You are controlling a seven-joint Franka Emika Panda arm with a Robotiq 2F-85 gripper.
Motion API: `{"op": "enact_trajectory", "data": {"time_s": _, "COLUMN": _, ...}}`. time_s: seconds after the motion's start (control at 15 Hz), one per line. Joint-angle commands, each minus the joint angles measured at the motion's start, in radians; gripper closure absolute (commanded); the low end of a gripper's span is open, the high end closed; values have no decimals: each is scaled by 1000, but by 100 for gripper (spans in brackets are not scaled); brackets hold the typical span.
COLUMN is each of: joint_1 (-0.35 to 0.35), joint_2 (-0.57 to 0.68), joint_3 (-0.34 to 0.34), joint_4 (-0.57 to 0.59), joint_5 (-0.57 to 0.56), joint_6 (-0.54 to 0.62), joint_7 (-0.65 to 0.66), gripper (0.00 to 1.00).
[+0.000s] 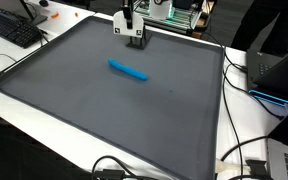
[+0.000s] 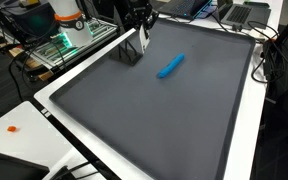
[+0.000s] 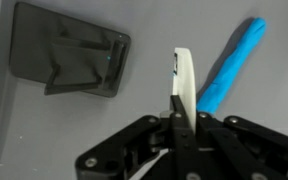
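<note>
Reading the wrist view from the left, the dark block (image 3: 69, 60) lies flat on the grey mat (image 3: 144, 30). It is a shallow holder with two thin raised arms. Right of it, in the middle, your gripper (image 3: 181, 126) has its jaws pinched together on a thin white piece (image 3: 184, 82), which sticks out past the fingertips and is seen edge-on. Further right, the blue roll of clay (image 3: 231, 62) lies at a slant on the mat, apart from both the white piece and the block.

The exterior views agree. The gripper (image 1: 132, 28) hangs low at the far edge of the mat, right by the block (image 1: 137, 40). The clay (image 1: 129, 70) sits near the middle of the mat, well apart from both.

My judgement is that you have just lifted the white piece out of the block: it is in hand, off the mat and close to the block. A move back toward the block would first call for lining the piece up over its opening. It would then call for a slow, straight descent with the grip kept firm, because the piece is thin and could twist between the pads. I cannot tell how high the tip is above the mat.

The white piece has a small dark mark with a touch of blue, too small to read. No brand or label shows on the block, clay or mat.
</note>
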Motion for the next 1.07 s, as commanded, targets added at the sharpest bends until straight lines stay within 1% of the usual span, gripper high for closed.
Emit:
{"op": "enact_trajectory", "data": {"time_s": 0.0, "joint_1": 31, "joint_2": 19, "joint_3": 5, "joint_4": 99, "joint_5": 9, "joint_6": -71, "joint_7": -151, "gripper": 99}}
{"op": "enact_trajectory", "data": {"time_s": 0.07, "joint_1": 32, "joint_2": 30, "joint_3": 14, "joint_4": 127, "joint_5": -27, "joint_6": -83, "joint_7": -176, "gripper": 99}}
{"op": "enact_trajectory", "data": {"time_s": 0.33, "joint_1": 69, "joint_2": 88, "joint_3": 28, "joint_4": 221, "joint_5": 12, "joint_6": -87, "joint_7": -380, "gripper": 99}}
{"op": "enact_trajectory", "data": {"time_s": 0.67, "joint_1": 102, "joint_2": 203, "joint_3": 37, "joint_4": 338, "joint_5": 62, "joint_6": -107, "joint_7": -665, "gripper": 99}}
{"op": "enact_trajectory", "data": {"time_s": 0.8, "joint_1": 105, "joint_2": 251, "joint_3": 40, "joint_4": 391, "joint_5": 77, "joint_6": -147, "joint_7": -777, "gripper": 99}}
{"op": "enact_trajectory", "data": {"time_s": 1.0, "joint_1": 105, "joint_2": 316, "joint_3": 40, "joint_4": 467, "joint_5": 60, "joint_6": -211, "joint_7": -886, "gripper": 99}}
